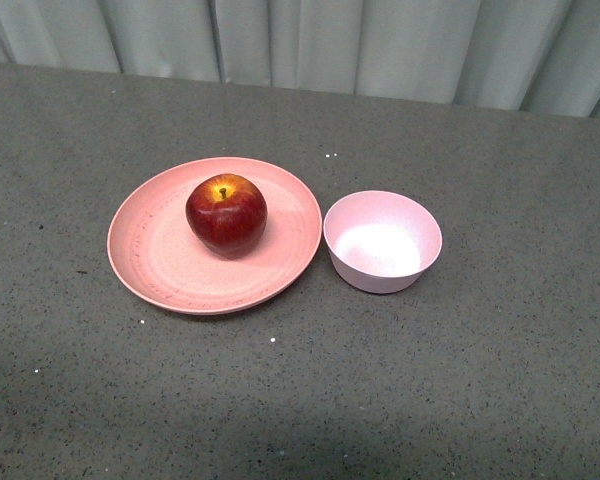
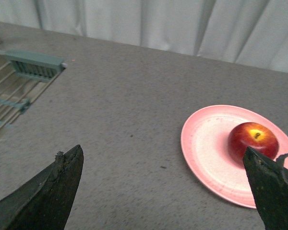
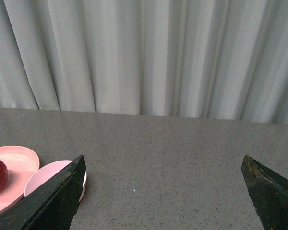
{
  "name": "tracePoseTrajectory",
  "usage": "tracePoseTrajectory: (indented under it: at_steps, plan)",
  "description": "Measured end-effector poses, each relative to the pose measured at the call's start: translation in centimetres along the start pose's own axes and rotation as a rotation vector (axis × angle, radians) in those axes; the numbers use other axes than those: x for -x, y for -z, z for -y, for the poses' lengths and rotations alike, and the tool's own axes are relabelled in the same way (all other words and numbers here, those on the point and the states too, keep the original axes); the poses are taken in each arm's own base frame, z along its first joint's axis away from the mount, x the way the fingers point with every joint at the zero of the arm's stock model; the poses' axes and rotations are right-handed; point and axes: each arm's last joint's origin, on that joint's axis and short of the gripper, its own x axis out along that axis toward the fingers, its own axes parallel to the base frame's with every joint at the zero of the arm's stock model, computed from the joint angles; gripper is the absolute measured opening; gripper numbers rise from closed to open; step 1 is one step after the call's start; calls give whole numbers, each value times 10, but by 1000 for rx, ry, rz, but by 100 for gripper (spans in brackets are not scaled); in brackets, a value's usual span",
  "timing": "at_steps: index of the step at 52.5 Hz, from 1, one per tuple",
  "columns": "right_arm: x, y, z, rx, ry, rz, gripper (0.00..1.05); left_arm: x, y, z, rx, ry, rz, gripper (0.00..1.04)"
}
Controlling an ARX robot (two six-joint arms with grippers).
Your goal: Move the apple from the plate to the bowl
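Grasp not yet begun: apple [image 1: 226,214] on plate [image 1: 150,252], bowl [image 1: 378,276] beside; left gripper [image 2: 161,158] and right gripper [image 3: 163,164] spread, 1 must straddle apple.

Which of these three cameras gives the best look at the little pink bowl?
The front view: the bowl shows whole, empty, just right of the plate. The right wrist view catches only part of its rim, behind a dark finger. The left wrist view misses it.

Left gripper [image 2: 159,155] is angled downward, jaws spread wide and empty. Right gripper [image 3: 163,163] is held more level, jaws just as wide apart, gripping nothing.
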Motion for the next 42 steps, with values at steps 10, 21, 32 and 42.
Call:
tracePoseTrajectory:
  at_steps: [10, 21, 32, 42]
  plan:
    - [0, 0, 0, 0, 0, 0, 95, -52, -12, 18, 18, 47, -18, 98]
    - [0, 0, 0, -2, 0, 0, 95, -115, -7, 56, -15, 138, -162, 98]
    - [0, 0, 0, -2, 0, 0, 95, -160, -1, 102, -64, 248, -286, 98]
    - [0, 0, 0, -2, 0, 0, 95, -178, 8, 128, -97, 297, -348, 98]
